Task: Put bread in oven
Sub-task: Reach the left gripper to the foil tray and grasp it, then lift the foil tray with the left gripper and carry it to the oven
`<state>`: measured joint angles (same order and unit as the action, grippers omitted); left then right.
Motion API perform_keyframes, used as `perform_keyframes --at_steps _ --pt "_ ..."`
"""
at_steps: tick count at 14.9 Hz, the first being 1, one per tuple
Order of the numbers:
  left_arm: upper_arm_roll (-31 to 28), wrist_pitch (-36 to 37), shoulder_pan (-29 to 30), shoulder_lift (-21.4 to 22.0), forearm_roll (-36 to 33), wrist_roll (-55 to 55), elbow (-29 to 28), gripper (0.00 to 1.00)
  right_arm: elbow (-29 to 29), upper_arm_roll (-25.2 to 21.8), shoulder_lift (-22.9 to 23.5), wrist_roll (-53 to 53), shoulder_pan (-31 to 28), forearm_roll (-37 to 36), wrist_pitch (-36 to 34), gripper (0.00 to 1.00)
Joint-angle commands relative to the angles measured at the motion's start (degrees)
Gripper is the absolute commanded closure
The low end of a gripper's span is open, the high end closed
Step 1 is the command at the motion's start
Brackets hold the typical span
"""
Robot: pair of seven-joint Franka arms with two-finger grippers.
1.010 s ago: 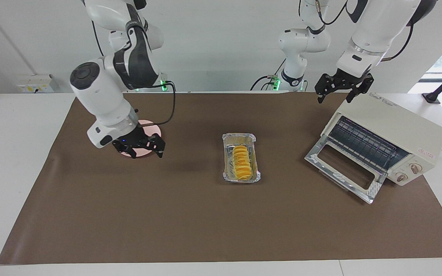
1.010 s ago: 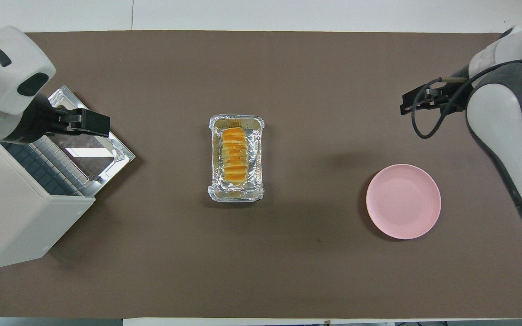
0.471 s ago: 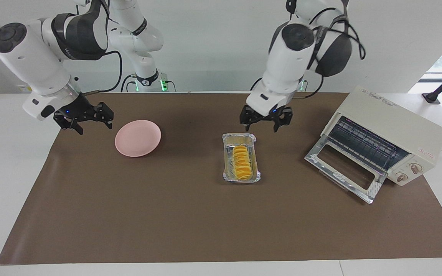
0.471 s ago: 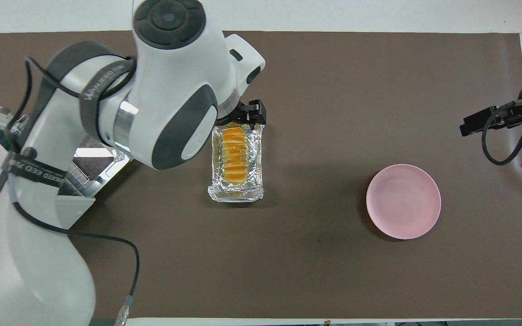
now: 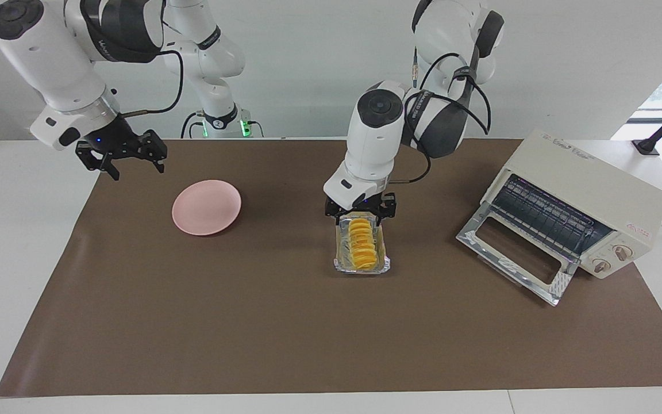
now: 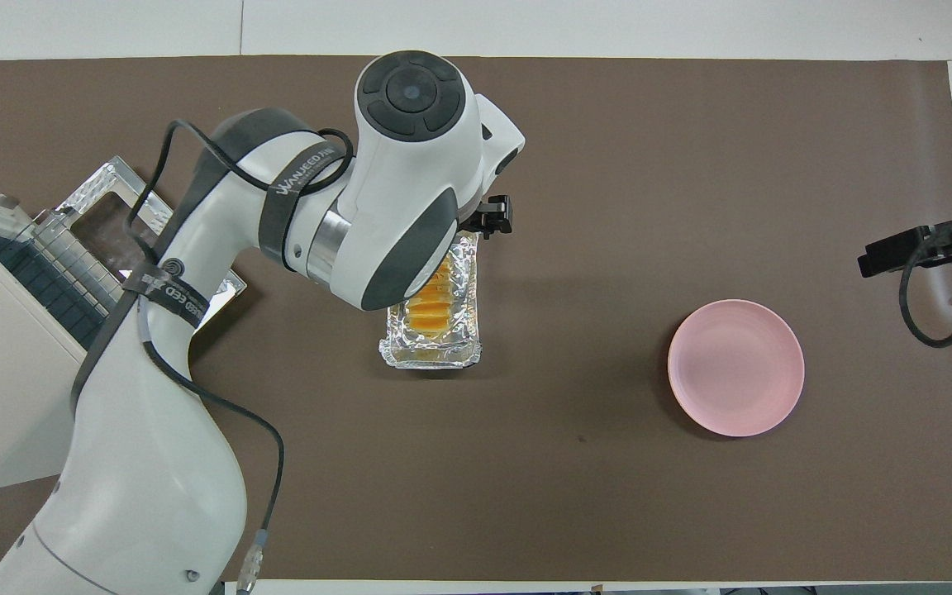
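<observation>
Facing view: you had both arms up, nothing gripped yet.
Left gripper (image 5: 360, 211): well above the end of the foil tray (image 5: 381, 264) away from the robots, jaws spread wide, not closed on anything. My read is you lined it up there to take the tray or the loaf endwise.
Bread (image 5: 362, 242): lay in the foil tray, mid-table, long axis running away from the robots; the end farther from them sat under the gripper. In the overhead view the arm covered most of it.
Right gripper (image 5: 121, 150): hung open and empty over the mat's edge at the right arm's end, just off the pink plate (image 5: 206, 207). It waited, likely parked to stay clear.
Oven (image 5: 581, 210): at the left arm's end, door (image 5: 515, 261) dropped flat toward the tray, rack bare, so the way in was ready. Bread was well apart from it.
</observation>
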<state>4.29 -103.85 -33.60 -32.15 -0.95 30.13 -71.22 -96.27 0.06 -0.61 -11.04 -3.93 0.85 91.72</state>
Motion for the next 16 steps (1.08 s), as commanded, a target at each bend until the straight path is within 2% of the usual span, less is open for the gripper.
perform_keyframes --at_steps 1,4,5,7,11,14,16 --pt "-0.77 -6.09 -2.25 0.25 -1.34 1.69 -6.98 0.00 -3.31 0.65 -3.16 2.34 -0.29 -3.74 -1.71 0.00" --pt "-0.77 -8.82 -2.87 1.03 -1.34 3.44 -11.99 0.02 -3.40 0.65 -3.78 2.16 -0.29 -5.07 -2.42 0.00" --pt "-0.77 -9.00 -3.57 1.21 -1.34 5.36 -12.88 0.09 -3.40 0.65 -3.78 1.99 -0.29 -5.07 -3.03 0.00" --pt "-0.77 -9.78 -4.63 1.57 -1.34 6.43 -14.72 0.14 -2.79 0.82 -3.87 2.25 -0.29 -4.98 -3.21 0.00" --pt "-0.77 -13.39 -5.24 3.15 -1.34 7.58 -19.74 0.39 -2.17 1.17 -5.62 2.34 -0.29 -4.19 -5.49 0.00" --pt "-0.77 -13.83 -5.33 3.59 -1.34 7.75 -20.62 0.51 -2.78 1.09 -5.72 2.25 -0.38 -4.02 -4.45 0.00" --pt "-0.77 -14.97 -5.33 3.85 -1.34 7.75 -21.85 0.54 -2.61 0.91 -5.10 2.25 -0.47 -3.32 -3.04 0.00"
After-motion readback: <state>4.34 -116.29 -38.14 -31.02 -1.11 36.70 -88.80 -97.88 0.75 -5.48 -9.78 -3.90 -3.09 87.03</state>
